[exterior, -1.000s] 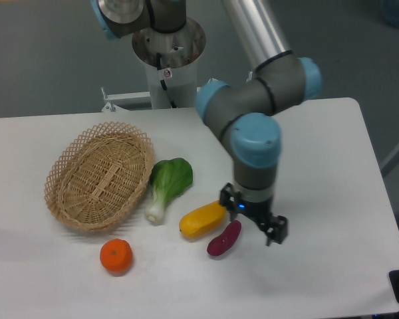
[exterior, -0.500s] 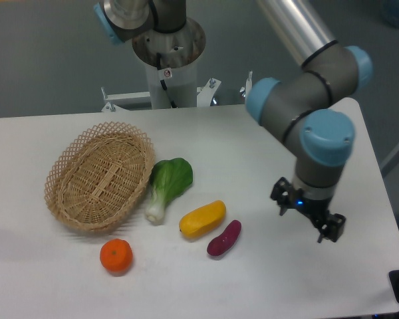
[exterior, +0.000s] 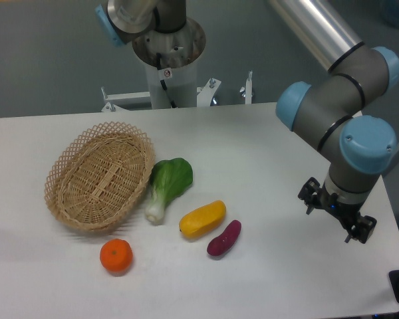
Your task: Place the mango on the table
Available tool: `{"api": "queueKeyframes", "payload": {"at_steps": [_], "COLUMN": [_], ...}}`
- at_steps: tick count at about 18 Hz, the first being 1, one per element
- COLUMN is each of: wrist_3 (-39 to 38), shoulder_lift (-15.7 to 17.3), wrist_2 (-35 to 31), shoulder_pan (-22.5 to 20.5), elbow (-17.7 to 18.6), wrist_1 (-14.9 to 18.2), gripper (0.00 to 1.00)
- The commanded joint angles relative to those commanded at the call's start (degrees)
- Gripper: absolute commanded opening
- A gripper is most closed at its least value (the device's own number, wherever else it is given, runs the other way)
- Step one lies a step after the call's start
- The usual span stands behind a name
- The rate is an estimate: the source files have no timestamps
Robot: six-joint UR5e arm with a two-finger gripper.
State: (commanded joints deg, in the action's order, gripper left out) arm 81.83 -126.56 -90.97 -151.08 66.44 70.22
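Mango (exterior: 202, 218) lies on the table (exterior: 266, 153), near the middle of the front half, its long axis tilted up to the right. I see nothing touching it from above. The sweet potato (exterior: 224, 238) lies just beside its lower right end, and the bok choy (exterior: 167, 185) just beside its upper left; whether either one touches it I cannot tell. The tangerine (exterior: 116, 256) sits apart to the lower left, and the basket (exterior: 100, 175) stands at the left with nothing in it that I can see.

Compared with a second ago, my gripper (exterior: 337, 218) has travelled a long way right. Then it hung right over the sweet potato, close by the mango's right end. Half a second ago it was already out past the middle of the table's right half. Now it is near the right edge, well apart from all the produce, with the arm's elbow swung out that way too. The fingers stand apart with nothing between them, and the spread looks much the same through all three pictures.

The mango, sweet potato, bok choy, tangerine and basket have not shifted across the three pictures.
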Motion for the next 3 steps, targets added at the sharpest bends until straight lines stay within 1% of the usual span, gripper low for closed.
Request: {"api": "queueKeyframes", "payload": {"at_steps": [3], "wrist_3": [0.0], "shoulder_lift": [0.1], "wrist_2": [-0.1], "shoulder_pan": [0.0], "elbow": [0.2], "wrist_1": [-0.1], "gripper": [1.0]}}
